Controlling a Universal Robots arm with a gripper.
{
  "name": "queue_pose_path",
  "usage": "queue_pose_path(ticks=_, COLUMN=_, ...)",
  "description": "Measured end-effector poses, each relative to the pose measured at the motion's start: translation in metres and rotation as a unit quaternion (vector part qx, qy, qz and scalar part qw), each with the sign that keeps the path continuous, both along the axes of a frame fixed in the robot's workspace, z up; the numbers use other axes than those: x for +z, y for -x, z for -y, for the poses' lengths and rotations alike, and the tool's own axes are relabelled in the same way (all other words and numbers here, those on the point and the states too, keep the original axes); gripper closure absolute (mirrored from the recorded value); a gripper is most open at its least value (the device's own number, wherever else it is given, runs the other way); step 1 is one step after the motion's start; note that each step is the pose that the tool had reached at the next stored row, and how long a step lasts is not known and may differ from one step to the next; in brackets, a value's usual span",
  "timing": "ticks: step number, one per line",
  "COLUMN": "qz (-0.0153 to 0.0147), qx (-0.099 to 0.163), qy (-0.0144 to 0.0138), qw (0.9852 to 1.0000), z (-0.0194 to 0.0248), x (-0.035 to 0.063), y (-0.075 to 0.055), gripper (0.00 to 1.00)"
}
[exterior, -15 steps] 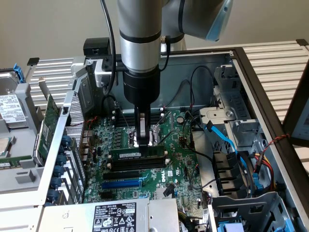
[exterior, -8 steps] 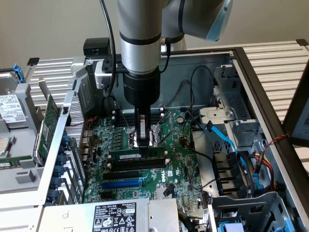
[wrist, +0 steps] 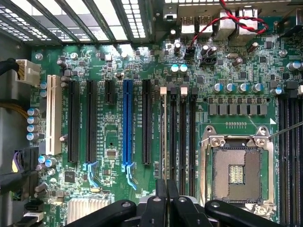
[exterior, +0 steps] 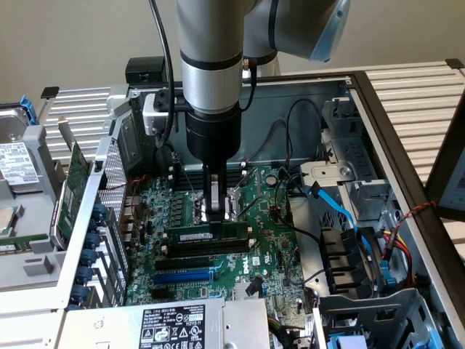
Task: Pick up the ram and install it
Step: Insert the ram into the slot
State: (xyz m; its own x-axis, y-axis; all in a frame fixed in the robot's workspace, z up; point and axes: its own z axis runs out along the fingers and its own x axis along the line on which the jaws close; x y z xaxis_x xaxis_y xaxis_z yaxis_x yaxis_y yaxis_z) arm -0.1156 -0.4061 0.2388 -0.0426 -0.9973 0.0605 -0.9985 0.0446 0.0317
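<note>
Pincer (exterior: 216,218) fingers are closed together at the end of the arm, which reaches straight down into the open computer case (exterior: 305,94). Their tips meet the top edge of the ram (exterior: 207,237). I cannot tell whether they pinch that edge or only bear on it.

The ram stands on its long edge in the black memory slot farthest from the processor socket (wrist: 236,171), with its white label strip facing the exterior camera. It looks level along its length. More black memory slots (exterior: 192,258) lie empty just beside it, on the side toward the socket.

In the wrist view the pincer (wrist: 166,191) shows as two dark fingers pressed side by side over the row of memory slots. The blue slot (wrist: 127,124) runs parallel nearby, with longer black slots on either side of it and a white slot (wrist: 53,114) further out.

In the exterior view the blue slot (exterior: 183,276) lies nearer the labelled power supply (exterior: 171,326). A larger green expansion card (exterior: 73,185) stands upright outside the case at the exterior view's left. Blue cables (exterior: 341,212) run through the drive bay at the exterior view's right.
</note>
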Motion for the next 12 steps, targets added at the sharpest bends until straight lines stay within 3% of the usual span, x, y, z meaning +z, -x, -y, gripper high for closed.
queue_pose_path(ticks=7, qz=0.0035, qx=-0.003, qy=-0.0001, qw=1.0, z=-0.0001, x=-0.0007, y=0.0, gripper=0.88)
queue_pose_path(ticks=12, qz=0.004, qx=-0.004, qy=0.0, qw=1.0, z=0.0, x=-0.0016, y=0.0009, gripper=0.88)
